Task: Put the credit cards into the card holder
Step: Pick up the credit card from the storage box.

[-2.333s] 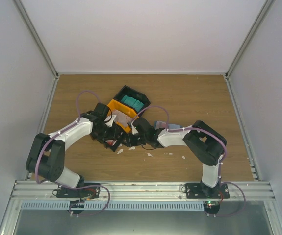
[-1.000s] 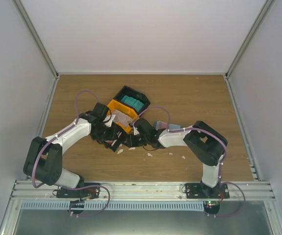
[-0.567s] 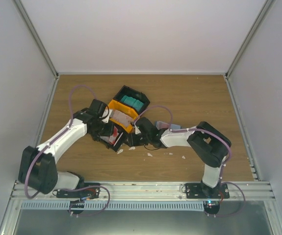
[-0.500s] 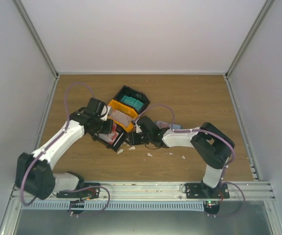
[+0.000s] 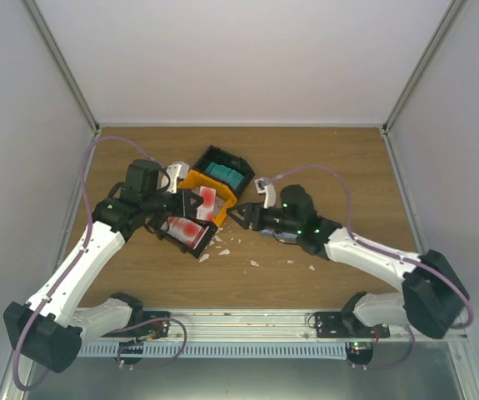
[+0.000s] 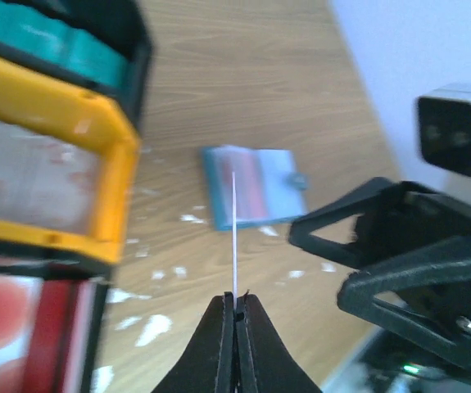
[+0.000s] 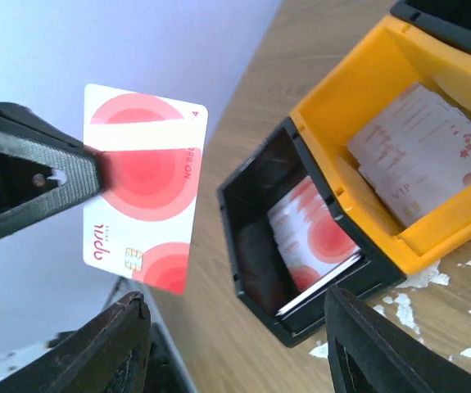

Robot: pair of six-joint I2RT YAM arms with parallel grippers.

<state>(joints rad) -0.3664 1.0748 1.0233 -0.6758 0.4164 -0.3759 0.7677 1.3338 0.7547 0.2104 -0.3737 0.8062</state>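
Overhead and wrist views of two arms over a wooden surface (image 5: 347, 167). The left fingers (image 6: 235, 315) are pressed together on the side edge of one credit card (image 7: 145, 184), which reaches out ahead of them. The card is white with red circles, seen edge-on as a thin line in the left wrist view and face-on in the right wrist view. It is held in the air beside the black-and-orange bin (image 6: 123, 176), clear of the surface. The right fingers (image 5: 244, 215) stand wide apart with nothing between them, pointing toward the held card and the bin. The bin's three compartments hold teal cards (image 6: 38, 37) at the far end, whitish cards (image 7: 419, 160) in the orange middle, and red-marked cards (image 7: 317, 241) in the near black end. The card holder (image 6: 255, 187) lies open and flat on the surface, apart from the bin, with its paler inside facing up and a small tab on one side. In the overhead view it is mostly hidden by the right arm. Small white scraps (image 5: 254, 262) are scattered on the wood between the bin and the holder.
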